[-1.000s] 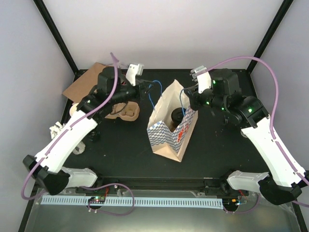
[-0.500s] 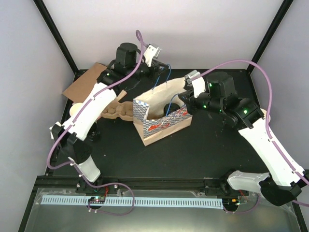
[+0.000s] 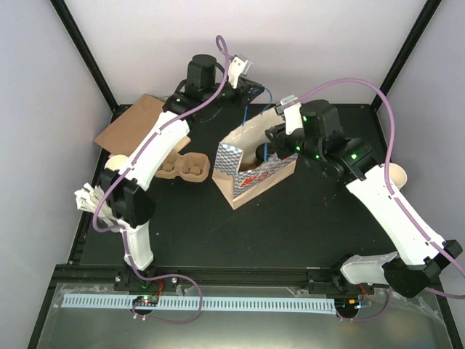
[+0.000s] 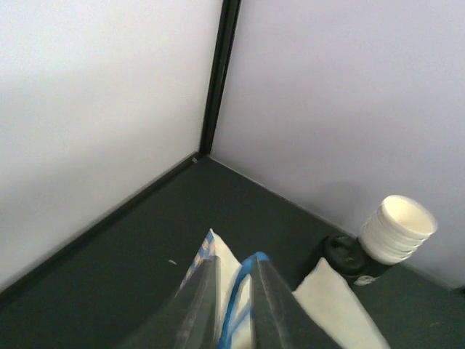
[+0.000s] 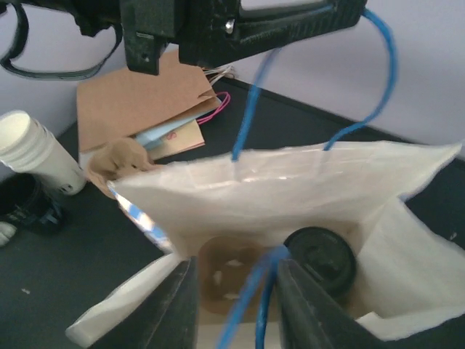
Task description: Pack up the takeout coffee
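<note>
- Grip of the left claw [image 4: 234, 265] is loosening on a thin blue cord handle [image 4: 229, 313], held up at 12 o'clock of the bag in the top view.
- The right claw [image 5: 236, 273] stands parted over the bag's mouth. A second blue cord handle [image 5: 254, 291] runs loose between its fingers.
- The blue-and-white checked paper bag [image 3: 227, 158] sits tilted on the table between the claws, its long axis roughly 8 to 2 o'clock from above.
- The takeout coffee cup with round black plastic lid [image 5: 320, 260] stands inside the bag, at 3 o'clock of the right claw in its wrist view, beside a brown cardboard cup holder [image 5: 221, 276].
- The right arm is the nearer one, so it looks better placed to steady the load.
</note>
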You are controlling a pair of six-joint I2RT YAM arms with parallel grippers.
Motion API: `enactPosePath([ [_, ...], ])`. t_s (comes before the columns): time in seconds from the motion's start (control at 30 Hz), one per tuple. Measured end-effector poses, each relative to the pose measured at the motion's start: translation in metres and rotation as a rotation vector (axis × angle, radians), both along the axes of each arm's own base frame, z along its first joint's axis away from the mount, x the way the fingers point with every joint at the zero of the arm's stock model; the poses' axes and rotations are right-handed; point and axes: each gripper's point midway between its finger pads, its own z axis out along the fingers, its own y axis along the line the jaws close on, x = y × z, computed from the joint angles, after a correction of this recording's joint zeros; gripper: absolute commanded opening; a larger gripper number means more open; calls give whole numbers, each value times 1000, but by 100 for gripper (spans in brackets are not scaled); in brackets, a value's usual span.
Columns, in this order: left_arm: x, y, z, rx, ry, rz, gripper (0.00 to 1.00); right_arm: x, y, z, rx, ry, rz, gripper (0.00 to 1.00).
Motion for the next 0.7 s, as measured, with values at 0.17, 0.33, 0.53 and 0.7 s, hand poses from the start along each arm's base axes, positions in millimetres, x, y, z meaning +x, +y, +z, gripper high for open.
enactPosePath([
  [0.17, 9, -6, 5, -13, -14, -6, 77, 0, 0, 0, 0, -2, 1, 66],
  [0.33, -1, 3, 15, -3, -3, 13, 99, -2, -6, 0, -15, -3, -16, 97],
  [0.53, -52, 57, 57, 39, -29, 162, 99, -21, -31, 25, 11, -61, -64, 100],
  [0.7, -112, 129, 68, 74, -12, 366, 99, -43, -55, 38, 102, -70, -137, 100],
])
